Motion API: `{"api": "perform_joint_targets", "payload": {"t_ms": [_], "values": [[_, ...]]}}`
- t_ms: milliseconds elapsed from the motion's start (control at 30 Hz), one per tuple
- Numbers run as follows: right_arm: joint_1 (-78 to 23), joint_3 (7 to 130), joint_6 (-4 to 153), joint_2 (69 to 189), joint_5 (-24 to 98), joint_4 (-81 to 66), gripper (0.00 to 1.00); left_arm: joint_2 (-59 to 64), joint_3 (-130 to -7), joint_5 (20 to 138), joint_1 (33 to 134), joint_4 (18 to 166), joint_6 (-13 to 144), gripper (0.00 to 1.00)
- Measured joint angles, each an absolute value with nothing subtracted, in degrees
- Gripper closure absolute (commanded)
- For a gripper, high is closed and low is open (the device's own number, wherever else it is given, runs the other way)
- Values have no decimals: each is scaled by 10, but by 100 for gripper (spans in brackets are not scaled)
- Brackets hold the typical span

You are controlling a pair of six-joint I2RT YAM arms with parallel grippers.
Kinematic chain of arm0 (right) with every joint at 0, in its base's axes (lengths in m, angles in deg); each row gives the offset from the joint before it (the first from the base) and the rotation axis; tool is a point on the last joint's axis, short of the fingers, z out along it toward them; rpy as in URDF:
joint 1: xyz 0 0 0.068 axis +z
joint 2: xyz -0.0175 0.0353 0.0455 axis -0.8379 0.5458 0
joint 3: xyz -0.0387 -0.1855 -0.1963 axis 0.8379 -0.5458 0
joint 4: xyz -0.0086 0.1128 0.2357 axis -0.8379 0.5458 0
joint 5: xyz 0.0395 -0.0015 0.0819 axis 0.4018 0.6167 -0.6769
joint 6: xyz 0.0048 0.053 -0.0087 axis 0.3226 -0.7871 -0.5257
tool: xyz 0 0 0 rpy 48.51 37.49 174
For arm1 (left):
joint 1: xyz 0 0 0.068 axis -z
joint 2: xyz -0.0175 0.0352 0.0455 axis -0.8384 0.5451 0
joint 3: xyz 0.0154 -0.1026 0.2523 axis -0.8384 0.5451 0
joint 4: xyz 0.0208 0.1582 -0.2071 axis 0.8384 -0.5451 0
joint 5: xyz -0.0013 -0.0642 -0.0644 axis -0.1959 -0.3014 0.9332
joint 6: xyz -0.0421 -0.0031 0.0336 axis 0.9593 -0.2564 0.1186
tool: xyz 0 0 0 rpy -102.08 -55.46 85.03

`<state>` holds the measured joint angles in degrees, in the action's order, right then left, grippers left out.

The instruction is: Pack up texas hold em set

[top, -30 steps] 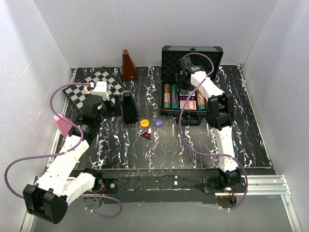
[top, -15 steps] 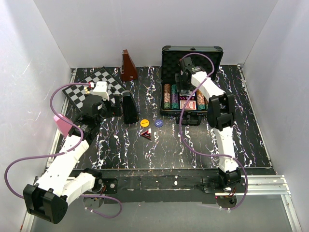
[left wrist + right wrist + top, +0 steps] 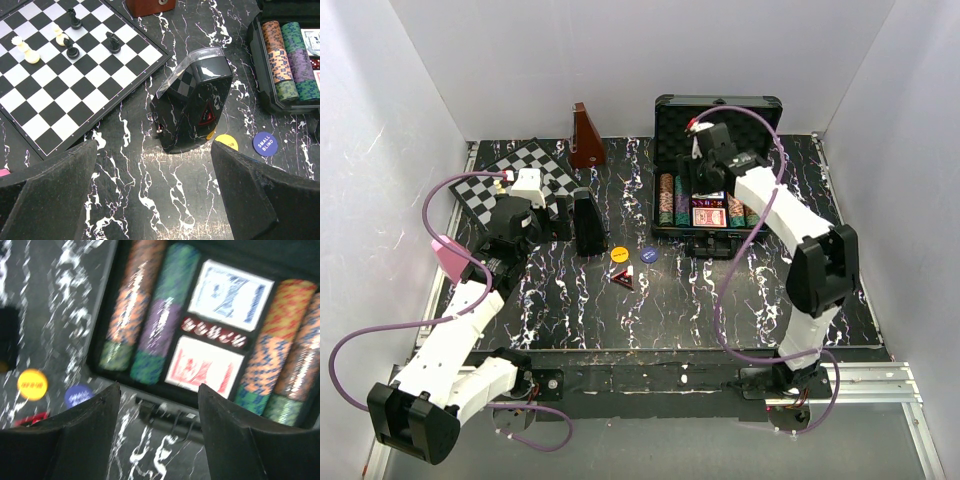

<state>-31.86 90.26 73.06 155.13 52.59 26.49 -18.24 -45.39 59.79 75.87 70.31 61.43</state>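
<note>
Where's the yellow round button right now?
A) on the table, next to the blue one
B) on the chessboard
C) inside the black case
A: the yellow button lies on the table beside the blue button, outside the open black case.

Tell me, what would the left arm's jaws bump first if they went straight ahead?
Probably the shiny black box standing straight ahead of them; how far off is hard to judge.

Striped poker chip rows and card decks are seated in the black hard case; yellow and blue round buttons are laid before it, leftward
</note>
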Motion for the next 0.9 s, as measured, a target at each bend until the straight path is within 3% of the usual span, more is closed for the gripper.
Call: {"api": "perform_joint_targets", "payload": {"t_ms": [167, 433, 900], "values": [[-232, 786, 725, 1473, 498, 240, 25, -183, -454, 599, 759, 703, 615, 2], [-89, 696, 698, 1471, 455, 208, 22, -183, -454, 605, 759, 703, 617, 2], [-43, 747, 668, 1607, 464, 183, 17, -183, -454, 607, 759, 703, 618, 2]]}}
